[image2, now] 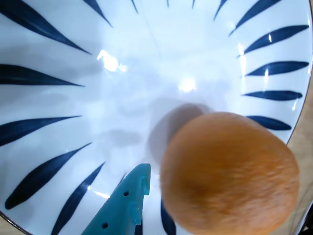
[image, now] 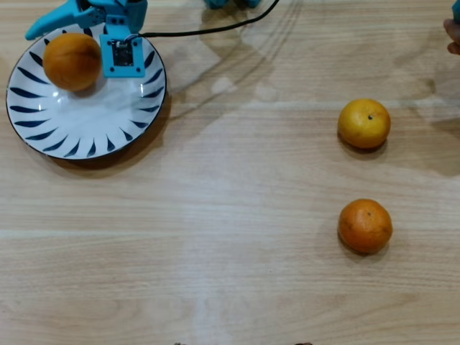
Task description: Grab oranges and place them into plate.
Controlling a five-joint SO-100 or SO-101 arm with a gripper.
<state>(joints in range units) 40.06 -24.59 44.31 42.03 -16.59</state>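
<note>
Bright, even light; glare spots on the glossy plate (image2: 186, 85), close orange (image2: 230, 174) softly blurred.

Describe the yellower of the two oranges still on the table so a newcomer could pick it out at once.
In the overhead view, start at the blue-striped plate at upper left, then cross the wooden table to the right side, where two oranges sit apart, one above the other. The upper one is the yellow-orange fruit. It is paler than the deep orange one below it and shows a dark stem dot.
</note>
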